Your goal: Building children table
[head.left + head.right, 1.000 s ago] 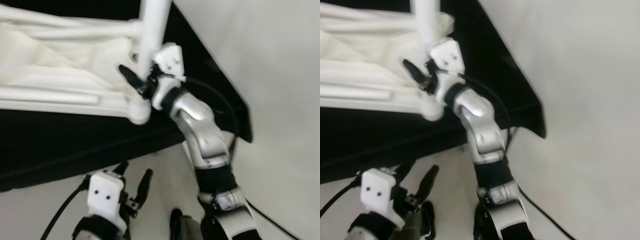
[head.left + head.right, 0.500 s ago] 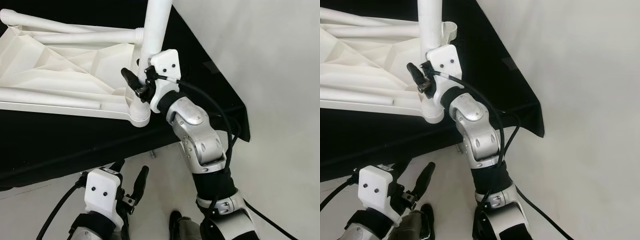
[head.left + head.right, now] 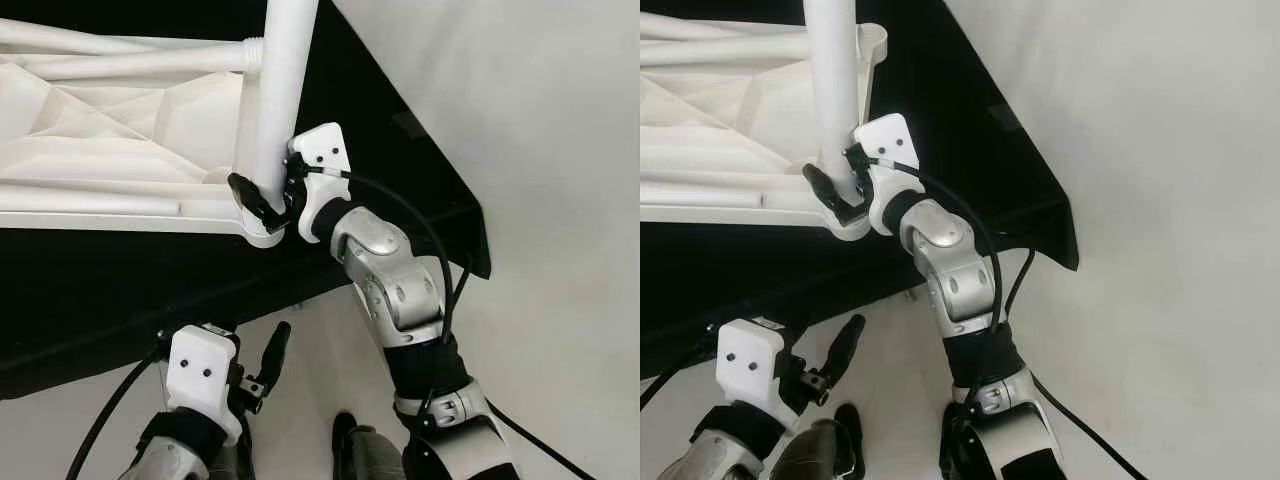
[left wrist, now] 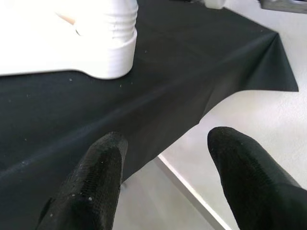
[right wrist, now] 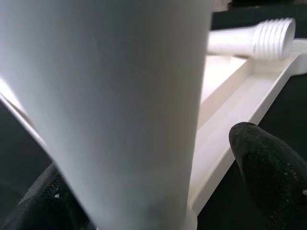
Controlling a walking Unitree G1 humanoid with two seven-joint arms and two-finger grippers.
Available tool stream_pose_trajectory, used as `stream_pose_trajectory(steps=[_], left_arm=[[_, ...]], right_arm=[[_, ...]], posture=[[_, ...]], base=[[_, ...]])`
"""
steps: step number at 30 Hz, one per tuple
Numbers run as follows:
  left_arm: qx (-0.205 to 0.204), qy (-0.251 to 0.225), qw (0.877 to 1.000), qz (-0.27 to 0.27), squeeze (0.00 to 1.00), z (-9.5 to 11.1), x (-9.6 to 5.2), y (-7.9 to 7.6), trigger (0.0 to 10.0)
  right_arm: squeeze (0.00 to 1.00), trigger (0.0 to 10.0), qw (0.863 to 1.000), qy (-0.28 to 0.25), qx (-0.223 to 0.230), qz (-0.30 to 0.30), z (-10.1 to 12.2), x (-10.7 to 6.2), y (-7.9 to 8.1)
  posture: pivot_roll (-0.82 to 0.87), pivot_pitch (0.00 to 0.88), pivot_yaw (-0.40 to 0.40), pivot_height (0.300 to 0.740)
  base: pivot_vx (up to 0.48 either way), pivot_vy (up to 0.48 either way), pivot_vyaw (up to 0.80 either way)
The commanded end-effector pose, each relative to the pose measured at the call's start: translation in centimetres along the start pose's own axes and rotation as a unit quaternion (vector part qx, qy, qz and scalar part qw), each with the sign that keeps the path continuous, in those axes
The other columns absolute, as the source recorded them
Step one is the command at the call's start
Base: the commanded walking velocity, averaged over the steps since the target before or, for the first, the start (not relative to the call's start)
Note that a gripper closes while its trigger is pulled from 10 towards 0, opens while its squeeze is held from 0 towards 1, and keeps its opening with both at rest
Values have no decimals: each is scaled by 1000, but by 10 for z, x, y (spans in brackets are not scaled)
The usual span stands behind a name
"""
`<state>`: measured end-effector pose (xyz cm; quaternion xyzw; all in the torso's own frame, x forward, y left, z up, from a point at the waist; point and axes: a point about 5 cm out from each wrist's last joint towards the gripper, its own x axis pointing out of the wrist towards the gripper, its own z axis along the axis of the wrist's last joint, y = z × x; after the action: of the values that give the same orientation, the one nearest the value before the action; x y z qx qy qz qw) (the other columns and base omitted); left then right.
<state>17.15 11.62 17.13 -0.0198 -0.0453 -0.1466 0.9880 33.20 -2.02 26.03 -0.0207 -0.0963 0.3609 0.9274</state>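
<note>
Right end effector [image 3: 262, 196] has open fingers around upright white table leg [image 3: 280, 90].

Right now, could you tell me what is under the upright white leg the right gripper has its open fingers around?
The leg stands in the corner socket of the overturned white tabletop, which lies on a black cloth. The right gripper hides the joint itself.

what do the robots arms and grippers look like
Both arms are silver metal with black joint bands. Each wrist carries a white boxy housing dotted with small dark screws, and a black cable loops off it. The left gripper and right gripper each have two long black, slightly textured fingers.
</note>
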Motion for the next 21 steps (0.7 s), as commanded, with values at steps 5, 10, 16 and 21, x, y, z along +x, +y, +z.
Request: stream_pose_trajectory(steps=[5, 10, 16, 21], left_arm=[[-2, 12, 1000, 14, 0, -7, 2, 6, 10000], [4, 11, 999, 32, 0, -9, 5, 13, 10000], [23, 17, 998, 60, 0, -12, 8, 21, 10000], [40, 24, 993, 110, 0, -15, 8, 34, 10000]], right_arm=[[1000, 10000, 1000, 0, 5, 12, -11, -20, -7], [1000, 10000, 1000, 21, -8, -18, -21, -32, -14], [0, 10000, 998, 47, -42, -17, -37, -46, -10], [0, 10000, 996, 68, -65, -12, -46, -59, -8]], posture=[[14, 303, -66, 740], [11, 287, -58, 740], [2, 259, -50, 740], [-12, 235, -45, 740]], base=[[0, 0, 0], [0, 0, 0], [0, 0, 0], [0, 0, 0]])
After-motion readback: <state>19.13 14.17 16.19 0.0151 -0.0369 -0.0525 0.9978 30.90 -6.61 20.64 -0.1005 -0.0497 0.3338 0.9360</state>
